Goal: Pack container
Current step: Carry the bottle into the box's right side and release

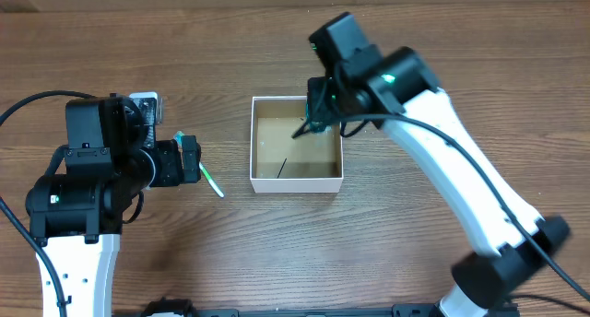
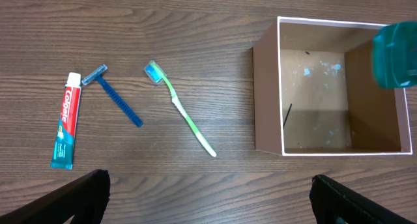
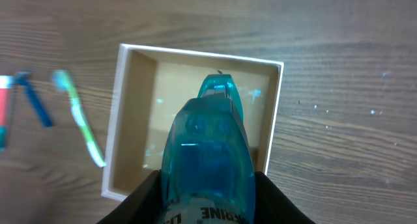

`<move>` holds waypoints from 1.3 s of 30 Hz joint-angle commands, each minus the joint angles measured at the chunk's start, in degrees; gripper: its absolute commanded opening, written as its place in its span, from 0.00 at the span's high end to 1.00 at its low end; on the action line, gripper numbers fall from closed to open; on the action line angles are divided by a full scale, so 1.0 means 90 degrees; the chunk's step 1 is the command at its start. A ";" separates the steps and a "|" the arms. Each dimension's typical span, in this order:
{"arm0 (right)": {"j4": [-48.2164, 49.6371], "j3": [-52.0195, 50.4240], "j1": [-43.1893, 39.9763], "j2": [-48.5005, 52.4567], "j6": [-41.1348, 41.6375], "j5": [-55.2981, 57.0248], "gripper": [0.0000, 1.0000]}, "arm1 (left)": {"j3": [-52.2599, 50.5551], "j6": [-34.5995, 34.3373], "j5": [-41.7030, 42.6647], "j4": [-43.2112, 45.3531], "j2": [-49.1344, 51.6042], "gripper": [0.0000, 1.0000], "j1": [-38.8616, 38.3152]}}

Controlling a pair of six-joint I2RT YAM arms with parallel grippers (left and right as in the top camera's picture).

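The container (image 1: 295, 181) is a square white box with a brown inside, at the table's middle. My right gripper (image 1: 318, 119) is shut on a clear blue mouthwash bottle (image 3: 208, 152) and holds it above the container's far right part, cap pointing down into it. The container's wall (image 3: 133, 120) shows below the bottle. In the left wrist view the bottle (image 2: 394, 55) hangs over the container (image 2: 266, 94). My left gripper (image 2: 208, 198) is open and empty, above the table left of the container.
A green toothbrush (image 2: 179, 107), a blue razor (image 2: 116, 100) and a toothpaste tube (image 2: 67, 120) lie on the wood table left of the container. The toothbrush end also shows in the overhead view (image 1: 212, 181), beside the left gripper (image 1: 189, 158).
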 commanded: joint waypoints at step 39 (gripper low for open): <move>0.0022 0.0061 -0.0282 0.0831 0.0520 0.0692 0.27 | 0.0143 -0.0129 0.0092 -0.0019 -0.0019 0.00 0.0032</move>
